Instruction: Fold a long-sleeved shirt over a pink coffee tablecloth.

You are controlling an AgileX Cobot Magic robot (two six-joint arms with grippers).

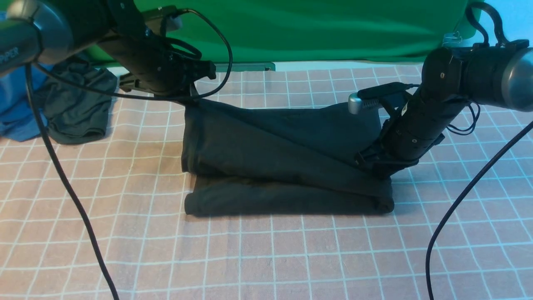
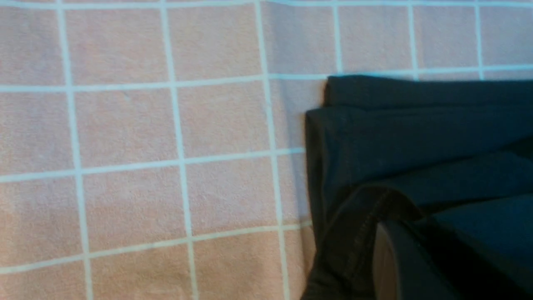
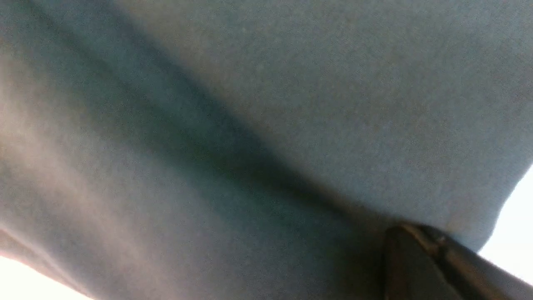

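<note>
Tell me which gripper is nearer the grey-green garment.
Left. The left gripper grips the shirt near that garment; the right gripper holds the shirt's far side.

even bright light, soft shadows; right wrist view blurred, overexposed corners.

The long-sleeved shirt (image 1: pixel 270 154) is plain black. The pink coffee tablecloth (image 1: pixel 291 250) is dusty pink with a grid of thin white lines. The backdrop cloth (image 1: pixel 316 29) is plain green. One heaped garment (image 1: pixel 79 104) is dark grey-green, another (image 1: pixel 16 112) blue.
</note>
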